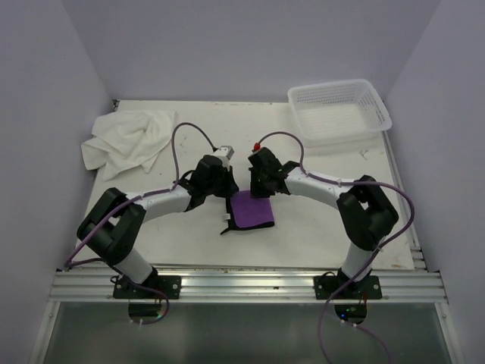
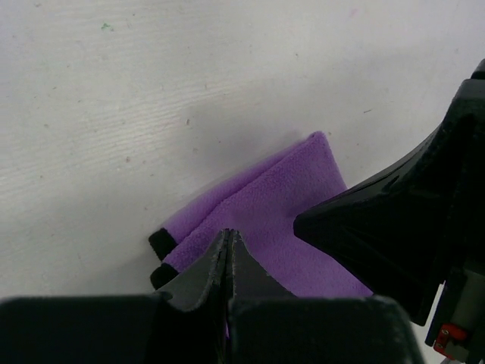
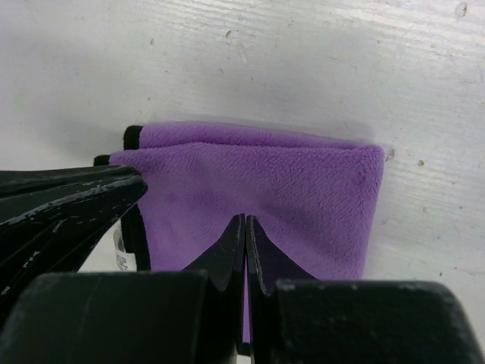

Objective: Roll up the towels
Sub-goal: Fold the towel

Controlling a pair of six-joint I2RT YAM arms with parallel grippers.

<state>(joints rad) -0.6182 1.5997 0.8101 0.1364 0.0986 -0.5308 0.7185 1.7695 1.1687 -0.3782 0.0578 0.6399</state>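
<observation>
White perforated basket (image 1: 338, 115) sits far-right on table (image 1: 318, 227) (open side up).

I see the small soft purple towel (image 1: 252, 208) edged in black. Up and left of it, the large crumpled cloth towel (image 1: 125, 140) is plain white; the perforated plastic basket (image 1: 339, 111) is white too.

Matt, fleecy cloth with dark edging for the purple towel (image 3: 258, 174) at mid-frame; soft, plain cloth for the white towel (image 1: 125, 140) at upper left. Perforated, faintly glossy plastic for the basket (image 1: 379, 105) at upper right. Scuffed, speckled matt white for the table (image 1: 303, 235); ribbed bare metal for the rail (image 1: 242, 284) along the bottom.
</observation>
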